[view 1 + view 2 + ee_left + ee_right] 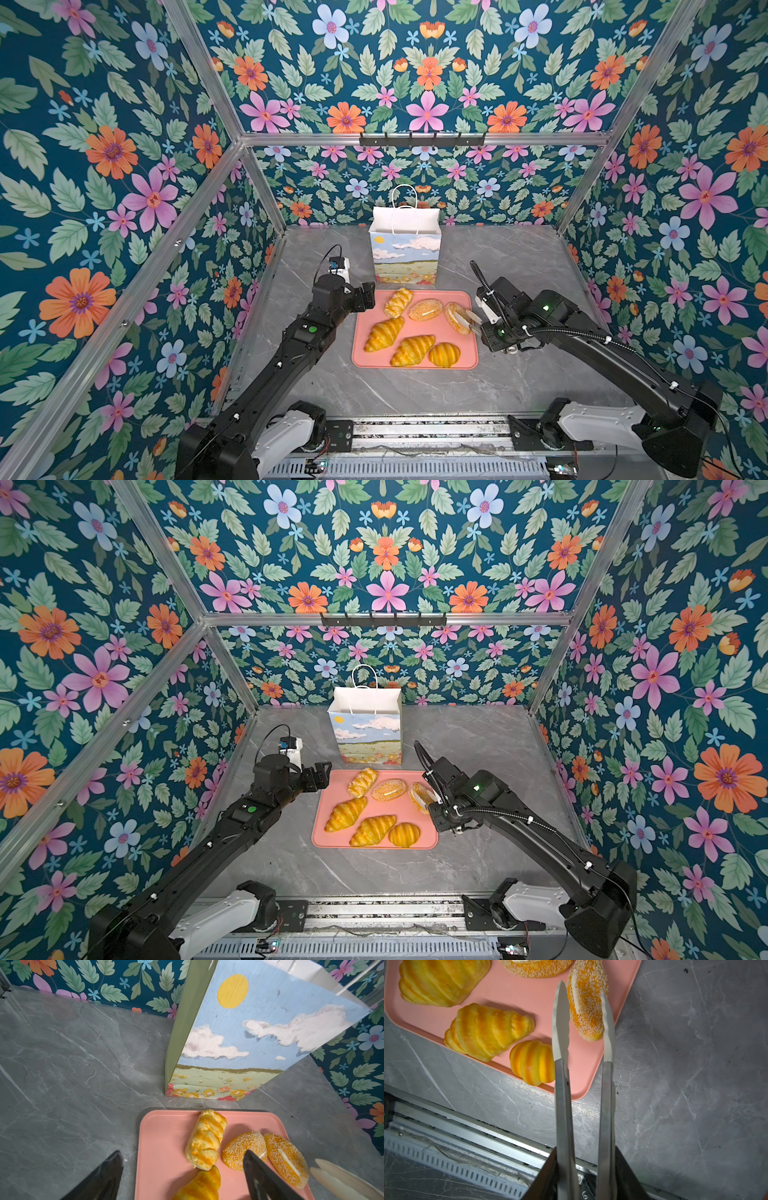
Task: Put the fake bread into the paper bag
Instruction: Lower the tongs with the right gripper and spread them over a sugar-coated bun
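While the fake bread (384,333) lies on the pink tray (365,358), the paper bag (405,257) stands just behind it. The right hand (584,1176) clamps tongs (560,1022) flanking the rightmost bun (586,1007); the left hand (368,294) hovers wide open, empty.

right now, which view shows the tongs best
Right wrist view: the tongs show full length, tips either side of a speckled bun. Both top views show small pale tips; the left wrist view clips them.
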Tool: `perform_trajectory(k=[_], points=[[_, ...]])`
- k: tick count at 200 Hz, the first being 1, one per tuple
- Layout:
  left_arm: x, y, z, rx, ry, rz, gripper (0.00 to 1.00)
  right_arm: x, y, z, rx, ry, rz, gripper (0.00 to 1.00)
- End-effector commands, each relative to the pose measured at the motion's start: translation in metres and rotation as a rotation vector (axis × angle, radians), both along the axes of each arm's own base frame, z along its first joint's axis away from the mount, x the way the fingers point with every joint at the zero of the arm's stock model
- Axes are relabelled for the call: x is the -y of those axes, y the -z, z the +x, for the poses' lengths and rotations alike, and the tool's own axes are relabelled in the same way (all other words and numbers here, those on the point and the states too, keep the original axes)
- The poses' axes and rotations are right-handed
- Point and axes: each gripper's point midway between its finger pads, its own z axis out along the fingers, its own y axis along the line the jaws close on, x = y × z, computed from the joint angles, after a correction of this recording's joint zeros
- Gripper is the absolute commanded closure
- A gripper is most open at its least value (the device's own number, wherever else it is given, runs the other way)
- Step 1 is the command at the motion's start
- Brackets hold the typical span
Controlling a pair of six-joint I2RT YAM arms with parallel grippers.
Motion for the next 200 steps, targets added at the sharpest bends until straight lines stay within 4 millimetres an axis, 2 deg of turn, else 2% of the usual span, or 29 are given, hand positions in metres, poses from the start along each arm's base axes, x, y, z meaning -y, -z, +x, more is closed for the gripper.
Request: perform_trajectory(k=[1, 74, 200], points=[[0.002, -0.008, 0.004, 0.032, -0.001, -0.026, 0.09, -0.002, -0.001, 0.006, 0.026, 0.01, -0.019, 0.59], [0.006, -0.003, 0.005, 0.032, 0.019, -0.039, 0.11, -0.006, 0.008, 0.014, 0.028, -0.009, -0.113, 0.54], [0.005, -0.003, 0.003, 0.033, 0.03, -0.032, 0.12, -0.019, 0.031, 0.025, 0.012, -0.024, -0.161, 0.48]])
